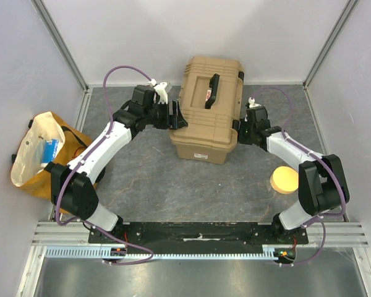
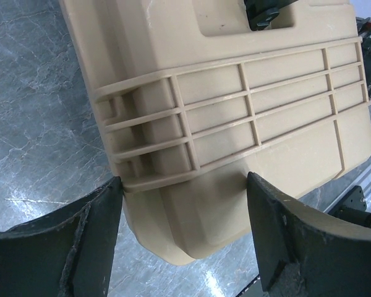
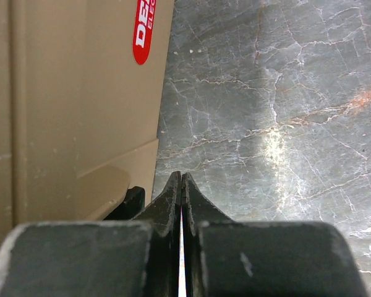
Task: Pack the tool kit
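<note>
I'm watching the grey counter (image 1: 173,185) carrying the closed tan toolbox (image 1: 209,108) at its far middle. A yellow-orange bag (image 1: 40,154) is lying at the left edge. My left claw (image 1: 175,116) is standing wide against the toolbox's left side. My right claw (image 1: 246,127) is sitting closed and empty beside its right side. A round sponge disc (image 1: 284,180) is lying nearby.

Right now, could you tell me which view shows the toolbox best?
The top view: shows the whole closed toolbox and its handle. The left wrist view catches only a ribbed corner; the right wrist view, only a side wall with a sticker.
</note>
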### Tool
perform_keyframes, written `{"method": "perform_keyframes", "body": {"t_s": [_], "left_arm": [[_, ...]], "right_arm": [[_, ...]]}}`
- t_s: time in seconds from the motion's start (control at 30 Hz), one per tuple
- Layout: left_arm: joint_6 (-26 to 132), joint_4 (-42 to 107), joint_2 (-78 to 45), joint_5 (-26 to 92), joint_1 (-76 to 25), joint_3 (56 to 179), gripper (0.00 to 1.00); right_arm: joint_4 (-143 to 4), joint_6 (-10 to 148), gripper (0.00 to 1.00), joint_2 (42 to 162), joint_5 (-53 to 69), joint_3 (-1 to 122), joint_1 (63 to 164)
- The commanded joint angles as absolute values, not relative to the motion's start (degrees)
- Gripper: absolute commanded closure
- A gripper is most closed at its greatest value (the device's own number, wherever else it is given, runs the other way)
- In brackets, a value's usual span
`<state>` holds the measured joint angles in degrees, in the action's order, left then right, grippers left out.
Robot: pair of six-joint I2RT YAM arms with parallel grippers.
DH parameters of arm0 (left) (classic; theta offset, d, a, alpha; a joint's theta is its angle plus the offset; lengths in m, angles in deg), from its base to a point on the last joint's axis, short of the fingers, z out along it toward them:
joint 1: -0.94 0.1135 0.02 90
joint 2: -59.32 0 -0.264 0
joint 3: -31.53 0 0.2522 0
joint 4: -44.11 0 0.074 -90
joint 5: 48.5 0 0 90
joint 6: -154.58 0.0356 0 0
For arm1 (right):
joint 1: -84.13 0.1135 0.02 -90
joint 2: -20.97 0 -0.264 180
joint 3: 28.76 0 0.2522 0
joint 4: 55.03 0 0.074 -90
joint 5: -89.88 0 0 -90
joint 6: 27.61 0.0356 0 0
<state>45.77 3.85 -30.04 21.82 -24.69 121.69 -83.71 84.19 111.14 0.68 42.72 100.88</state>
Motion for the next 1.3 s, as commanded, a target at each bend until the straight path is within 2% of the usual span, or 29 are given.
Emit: {"method": "perform_keyframes", "body": {"t_s": [0.0, 0.17, 0.3, 0.43, 0.7, 0.9, 1.0, 1.1, 1.27], "left_arm": [[48.9, -1.7, -41.5, 6.1, -31.5, 112.9, 0.25], [48.5, -2.1, -39.7, 10.2, -31.3, 113.8, 0.25], [48.2, -3.8, -35.6, 21.8, -30.5, 116.1, 0.25], [47.4, -3.7, -30.3, 31.2, -28.6, 118.4, 0.2], [47.1, -3.3, -17.5, 49.6, -26.5, 120.8, 0.12], [47.0, -2.2, -4.3, 55.6, -26.0, 115.9, 0.11], [48.1, -1.7, 3.4, 57.7, -25.9, 111.9, 0.11], [48.6, -1.9, 10.4, 59.7, -26.0, 107.7, 0.11], [44.5, -5.2, 20.4, 69.4, -26.0, 101.8, 0.11]], "right_arm": [[-64.2, 92.3, 1.0, 110.0, 10.0, 41.2, 106.0], [-65.3, 93.9, 1.0, 107.7, 2.2, 39.3, 105.9], [-74.2, 95.3, 1.0, 104.7, -10.7, 39.8, 105.5], [-82.0, 97.5, 0.91, 99.5, -18.5, 38.5, 103.4], [-95.3, 97.4, 0.59, 85.8, -27.6, 38.1, 98.3], [-102.5, 98.3, 0.25, 73.6, -33.0, 38.7, 97.5], [-104.7, 98.3, 0.03, 67.8, -34.8, 39.4, 97.4], [-108.2, 98.7, 0.02, 64.0, -37.5, 41.6, 97.4], [-114.9, 100.9, 0.02, 58.9, -42.7, 46.2, 97.3]]}}
